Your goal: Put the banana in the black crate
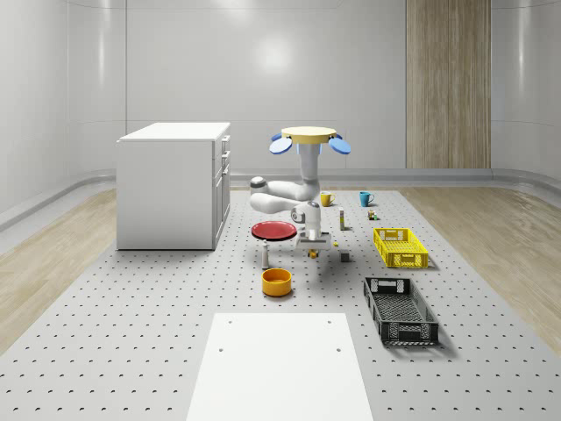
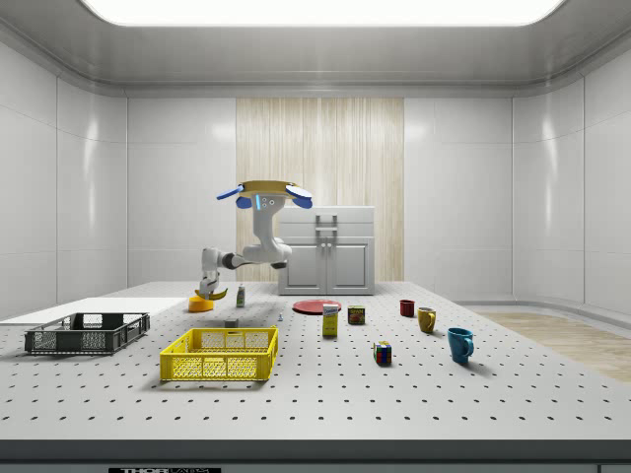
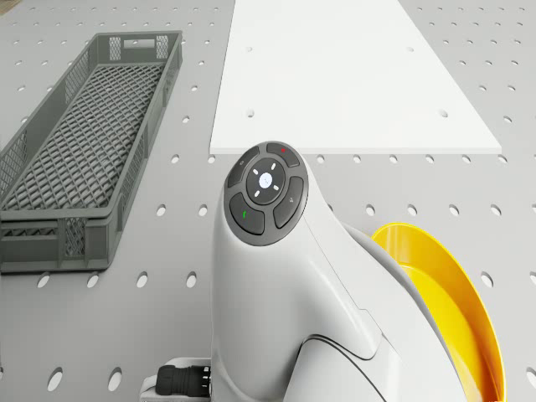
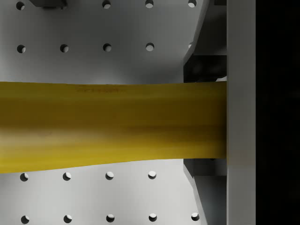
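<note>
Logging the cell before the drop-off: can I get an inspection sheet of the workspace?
Surface: perforated table, white panel at its near end.
Job's things: banana between the gripper's fingers; black crate empty, on the table at the whole-scene view's right.
Clutter: yellow crate, orange bowl, red plate, mugs, small items.
Grippers: gripper shut on banana, low over the table; drone hovers above it.
Cables: nothing seen.
Surroundings: white cabinet, panelled walls.

Whole-scene camera looks down from the front, far back; side camera sits low at table [image 2: 414, 394] level — both catch the black crate [image 1: 401, 310]. Drone camera peers steeply down; wrist camera, extremely close.
</note>
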